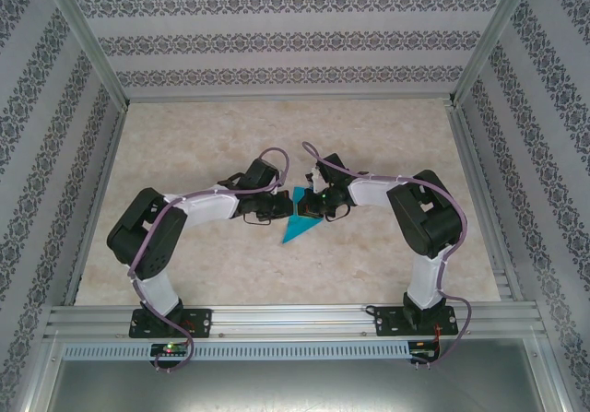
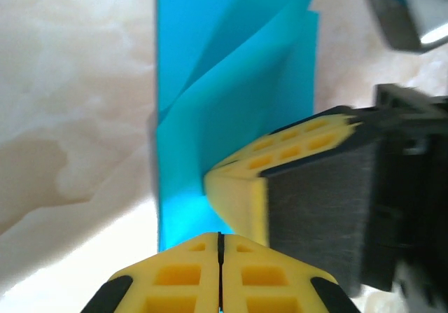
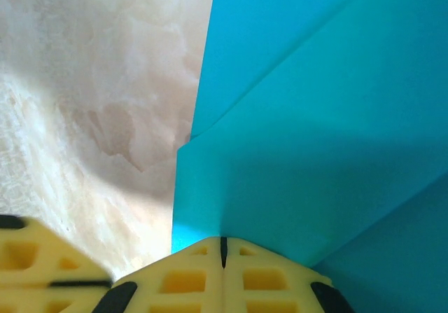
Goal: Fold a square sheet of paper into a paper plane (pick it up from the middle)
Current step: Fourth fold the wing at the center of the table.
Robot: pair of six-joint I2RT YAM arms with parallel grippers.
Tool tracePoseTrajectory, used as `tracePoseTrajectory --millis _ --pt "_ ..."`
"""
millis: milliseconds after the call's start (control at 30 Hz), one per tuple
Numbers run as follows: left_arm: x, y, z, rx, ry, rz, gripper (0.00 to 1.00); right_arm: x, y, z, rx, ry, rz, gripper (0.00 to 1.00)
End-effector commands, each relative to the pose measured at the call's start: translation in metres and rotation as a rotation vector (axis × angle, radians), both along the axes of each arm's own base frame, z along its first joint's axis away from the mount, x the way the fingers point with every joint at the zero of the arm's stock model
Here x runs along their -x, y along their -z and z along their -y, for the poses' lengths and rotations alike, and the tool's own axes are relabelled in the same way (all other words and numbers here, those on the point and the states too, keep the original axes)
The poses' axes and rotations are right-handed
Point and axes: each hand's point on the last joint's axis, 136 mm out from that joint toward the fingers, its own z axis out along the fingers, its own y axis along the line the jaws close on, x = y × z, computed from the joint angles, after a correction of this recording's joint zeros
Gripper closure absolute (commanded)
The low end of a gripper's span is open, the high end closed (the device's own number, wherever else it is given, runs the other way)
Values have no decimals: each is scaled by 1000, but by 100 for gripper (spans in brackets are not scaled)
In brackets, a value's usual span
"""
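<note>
From above, the paper (image 1: pixel 297 228) lies mid-table (image 1: pixel 230 135), right between my two grippers. My left gripper (image 1: pixel 279 207) comes at it from the left and my right gripper (image 1: pixel 310 205) from the right, both down at its far part. The paper is teal-blue and already folded: a narrow wedge with its point toward the near left. From this height I cannot tell how my fingers stand.

On my left wrist camera, my left gripper (image 2: pixel 220 239) has its yellow fingers pressed together, with a hairline seam between them. The paper (image 2: pixel 231 82) starts right at those tips and runs straight away from them as a tall strip. Whether a layer is nipped in the seam, I cannot tell. The strip's left edge is straight, diagonal creases cross it, and one flap stands up off the layer beneath. My right gripper (image 2: pixel 238 180) reaches in from the right, tips closed and against the paper.

On my right wrist camera, my right gripper (image 3: pixel 224 246) is likewise closed to a thin seam, with the paper (image 3: pixel 315 117) meeting its tips and spreading up and to the right. Overlapped layers show slanting edges, and the left edge steps inward partway up. The marbled table (image 3: pixel 91 82) lies to the left.
</note>
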Motion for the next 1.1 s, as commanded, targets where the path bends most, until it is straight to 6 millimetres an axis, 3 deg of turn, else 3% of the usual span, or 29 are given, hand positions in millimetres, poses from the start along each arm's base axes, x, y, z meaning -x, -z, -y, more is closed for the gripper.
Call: tracePoseTrajectory --millis 0,367,700,1067 --pt "0 -8 11 46 22 23 91 15 44 33 166 63 -84 96" --pt "21 26 15 51 52 -91 96 10 36 25 108 85 -63 96" --pt "28 39 9 11 54 -117 97 -19 -22 10 7 97 71 92" --pt "26 36 12 17 71 -104 97 -37 -17 16 106 86 107 91"
